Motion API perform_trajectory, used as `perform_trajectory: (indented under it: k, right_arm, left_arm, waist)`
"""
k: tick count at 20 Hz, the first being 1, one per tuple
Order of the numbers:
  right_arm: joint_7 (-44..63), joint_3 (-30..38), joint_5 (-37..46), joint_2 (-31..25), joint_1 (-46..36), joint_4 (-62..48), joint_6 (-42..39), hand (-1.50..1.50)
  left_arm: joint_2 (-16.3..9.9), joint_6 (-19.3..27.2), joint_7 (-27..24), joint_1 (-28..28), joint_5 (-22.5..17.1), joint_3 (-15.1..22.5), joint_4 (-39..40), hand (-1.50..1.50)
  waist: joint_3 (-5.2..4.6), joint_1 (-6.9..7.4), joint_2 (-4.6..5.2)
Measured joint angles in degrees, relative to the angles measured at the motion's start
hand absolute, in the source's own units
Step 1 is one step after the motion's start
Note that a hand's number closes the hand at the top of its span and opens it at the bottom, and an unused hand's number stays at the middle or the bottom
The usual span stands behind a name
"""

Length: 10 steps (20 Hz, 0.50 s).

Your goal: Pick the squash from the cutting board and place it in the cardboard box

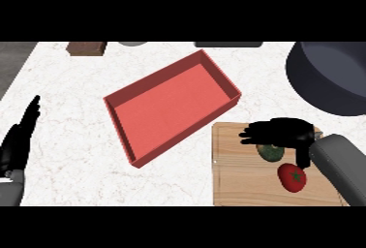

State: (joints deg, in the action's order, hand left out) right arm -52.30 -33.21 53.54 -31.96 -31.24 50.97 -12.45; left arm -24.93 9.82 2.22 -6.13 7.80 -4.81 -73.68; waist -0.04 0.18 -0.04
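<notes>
- Your right hand (280,132) hangs over the far part of the board (239,186), at the right of the head view, with its grey forearm (342,167) coming in from the lower right.
- Its fingers (254,134) stretch out to the left over the squash (271,152), and the thumb (303,158) points down just beside it; you cannot tell from here whether they touch it.
- The squash, dark green, lies on the board, partly hidden under that hand, with only its near side showing.
- A tomato (292,176), red with a green stem star, sits on the board just beside the squash, on the side nearer you and close to the forearm.
- The box (172,104), red and shallow, lies open on the white marbled surface (71,97) at the centre, turned at an angle; its near right corner comes close to the board's far left corner.
- Your left hand (20,140) rests at the left edge of the view, fingers straight and pressed together, pointing away from you, well apart from the box.
- A large dark pot (328,72) stands at the far right, beyond the board.
- A brown block (87,47) sits at the far edge on the left, a grey round thing (132,43) shows just beside it, and a dark flat shape (229,44) lies further right along that edge; both are cut off by the view.
</notes>
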Motion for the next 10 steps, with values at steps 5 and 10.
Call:
perform_trajectory:
  k: [5,10]
  right_arm:
    - [0.41,2.85,1.72,2.85,0.88,-0.69,3.39,1.5]
    - [-0.83,6.04,2.63,5.43,1.5,-2.49,10.3,1.5]
  left_arm:
    - [0.11,-1.29,2.26,0.0,0.41,-0.33,-2.32,0.0]
    - [1.07,-0.94,1.57,1.41,1.25,-0.54,-3.17,0.0]
  waist:
    - [-0.08,0.09,-0.01]
    - [-0.48,0.15,-0.26]
